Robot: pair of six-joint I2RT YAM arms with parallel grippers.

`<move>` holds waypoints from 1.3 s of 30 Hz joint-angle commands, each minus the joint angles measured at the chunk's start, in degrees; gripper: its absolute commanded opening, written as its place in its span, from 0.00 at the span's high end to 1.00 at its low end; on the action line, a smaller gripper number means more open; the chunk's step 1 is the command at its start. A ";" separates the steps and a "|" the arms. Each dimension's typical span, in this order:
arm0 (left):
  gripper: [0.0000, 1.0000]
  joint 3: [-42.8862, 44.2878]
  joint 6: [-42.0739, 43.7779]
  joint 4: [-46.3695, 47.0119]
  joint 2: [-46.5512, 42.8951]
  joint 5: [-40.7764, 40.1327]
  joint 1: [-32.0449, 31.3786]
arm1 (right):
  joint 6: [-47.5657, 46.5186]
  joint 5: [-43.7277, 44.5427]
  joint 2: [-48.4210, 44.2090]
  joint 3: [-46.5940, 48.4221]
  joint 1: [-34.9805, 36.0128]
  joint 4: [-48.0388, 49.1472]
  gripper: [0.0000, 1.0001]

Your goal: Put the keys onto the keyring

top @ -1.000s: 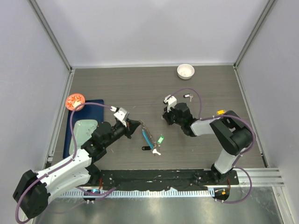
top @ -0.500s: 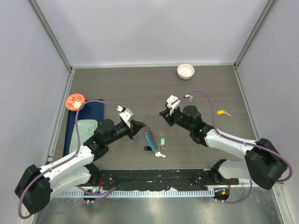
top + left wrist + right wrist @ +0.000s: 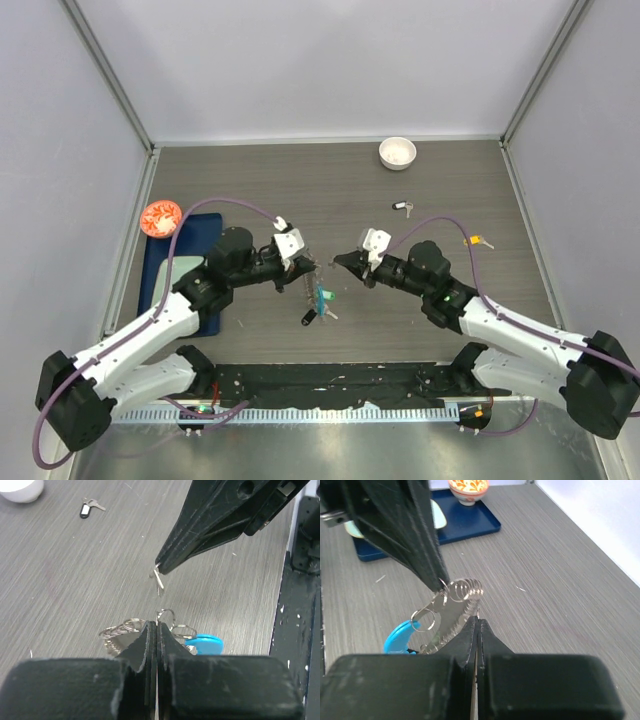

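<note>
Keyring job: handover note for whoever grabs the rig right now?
Left gripper: jaws shut on the keyring.
Right gripper: jaws shut on a small plain key, held just short of the ring.
Loose on the table: black-tagged key, yellow-tagged key.
Green-tagged key sits by the ring's blue segment, threaded.
Done: green-tagged key on the ring.
Left: thread the held key, then fetch the loose two.

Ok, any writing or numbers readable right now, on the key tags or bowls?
None readable.
Black key tag and yellow key tag: too small to tell.
Orange bowl: pattern only, no letters.
White bowl: plain.
</note>
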 commanded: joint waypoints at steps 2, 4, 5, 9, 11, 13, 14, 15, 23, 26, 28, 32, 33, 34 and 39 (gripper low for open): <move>1.00 9.37 12.91 -15.24 2.67 9.31 1.95 | -4.08 -4.72 -1.82 0.82 2.53 -1.96 0.99; 1.00 10.88 16.33 -19.11 3.81 11.25 3.18 | -5.13 -5.42 -1.73 1.35 3.14 -3.10 0.99; 1.00 11.93 17.05 -19.82 4.08 12.74 3.53 | -5.40 -5.34 -1.73 1.70 3.49 -4.33 0.99; 1.00 12.03 18.72 -20.18 4.87 14.60 4.94 | -7.07 -3.06 -1.64 2.40 4.64 -5.83 0.99; 1.00 11.42 18.64 -19.74 5.22 15.30 5.20 | -7.59 -2.09 -1.73 2.32 4.90 -6.01 0.99; 1.00 10.89 18.20 -18.69 5.31 16.36 5.29 | -7.69 -1.73 -1.82 2.32 5.17 -5.66 0.99; 1.00 10.45 17.68 -18.25 5.22 16.71 5.29 | -7.86 -1.04 -1.82 2.32 5.34 -4.88 0.99; 1.00 10.27 17.41 -17.29 5.22 17.15 5.29 | -7.95 -0.68 -1.82 2.06 5.43 -4.43 0.99; 1.00 9.48 13.54 -11.57 5.84 20.32 5.38 | -9.35 0.73 -1.20 3.11 6.31 -3.90 0.99; 1.00 9.22 12.31 -9.90 5.75 20.23 5.29 | -9.44 0.03 -0.67 3.55 6.75 -3.99 0.99; 1.00 8.95 11.61 -9.19 5.66 20.40 5.29 | -9.36 -0.06 -0.41 3.63 7.10 -3.55 0.99; 1.00 9.04 11.52 -9.28 5.66 20.32 5.29 | -9.44 0.81 -0.67 3.72 7.19 -3.20 0.99; 1.00 9.04 11.43 -9.37 5.57 20.32 5.29 | -9.44 0.90 -0.85 3.64 7.28 -3.29 0.99; 1.00 9.04 11.52 -9.37 5.57 20.32 5.29 | -9.44 0.90 -1.02 3.63 7.28 -3.11 0.99; 1.00 9.30 11.52 -9.81 5.92 20.14 5.29 | -9.71 0.64 -1.46 3.72 7.54 -3.38 0.99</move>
